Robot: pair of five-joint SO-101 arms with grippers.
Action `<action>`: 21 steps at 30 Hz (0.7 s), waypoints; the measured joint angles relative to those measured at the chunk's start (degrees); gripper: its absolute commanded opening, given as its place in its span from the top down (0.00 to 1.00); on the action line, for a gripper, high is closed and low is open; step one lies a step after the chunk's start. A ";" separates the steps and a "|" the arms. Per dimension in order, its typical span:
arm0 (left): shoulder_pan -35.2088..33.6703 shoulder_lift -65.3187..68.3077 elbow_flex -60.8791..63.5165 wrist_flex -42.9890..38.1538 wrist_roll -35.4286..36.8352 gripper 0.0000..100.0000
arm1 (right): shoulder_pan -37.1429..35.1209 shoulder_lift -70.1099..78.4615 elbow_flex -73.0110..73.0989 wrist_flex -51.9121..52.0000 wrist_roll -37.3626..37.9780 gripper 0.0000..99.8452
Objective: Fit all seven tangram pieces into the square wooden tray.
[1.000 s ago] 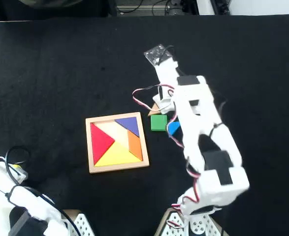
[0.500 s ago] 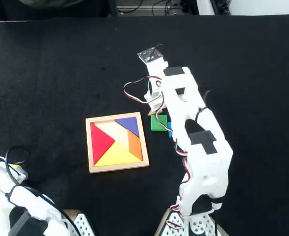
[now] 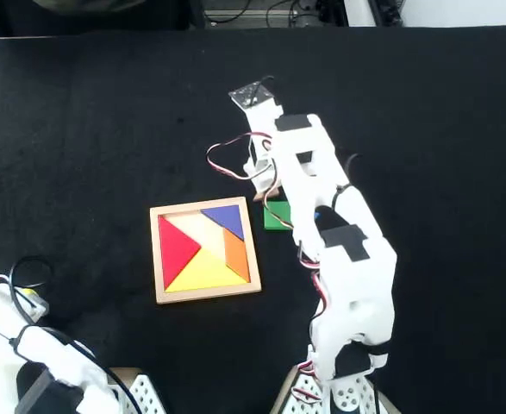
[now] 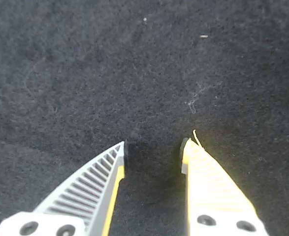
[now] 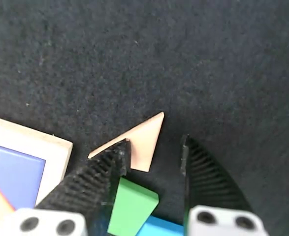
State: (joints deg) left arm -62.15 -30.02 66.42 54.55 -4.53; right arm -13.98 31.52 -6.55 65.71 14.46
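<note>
Four coloured pieces sit in the tray (image 3: pixel 155 259): a red triangle (image 3: pixel 177 248) on one side, a yellow triangle (image 3: pixel 205 272) along the edge nearest the arm bases, an orange piece (image 3: pixel 236 254) on the other side and a violet triangle (image 3: pixel 228 217) in the far corner; a pale patch between red and violet may be bare floor or a pale piece (the high view does not settle it); just beside the tray, on the side of the right arm (image 3: pixel 334 250), lies a green square (image 3: pixel 275 216), close to the rim but apart from it; the right wrist view shows the right gripper (image 5: pixel 154 145) with its black fingers spread wide and nothing clamped, low over the black cloth (image 3: pixel 89 129); a peach triangle (image 5: pixel 143 142) lies flat there, its broad end between the two fingertips, one tip at its long edge and the other out on the cloth past its short edge; whether either tip touches it cannot be told; the green square and a blue piece (image 5: pixel 160 229) lie under the gripper's body, touching each other, and the tray's corner lies just beside the peach triangle; the left arm (image 3: pixel 28 362) is at the near corner of the table, well apart from the tray; the left gripper (image 4: pixel 153 146) is spread open over cloth, holding nothing.
</note>
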 measured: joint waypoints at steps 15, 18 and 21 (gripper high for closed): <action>0.00 0.00 0.00 0.00 0.00 0.80 | -0.79 -3.16 -0.97 6.68 0.70 0.82; 0.00 0.00 0.00 0.00 0.00 0.80 | -1.32 -8.35 0.97 10.02 9.85 0.82; 0.00 0.00 0.00 0.00 0.00 0.80 | -2.29 -14.59 7.82 11.25 24.70 0.82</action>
State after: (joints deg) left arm -62.15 -30.02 66.42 54.55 -4.53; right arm -16.26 16.92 1.27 76.97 39.16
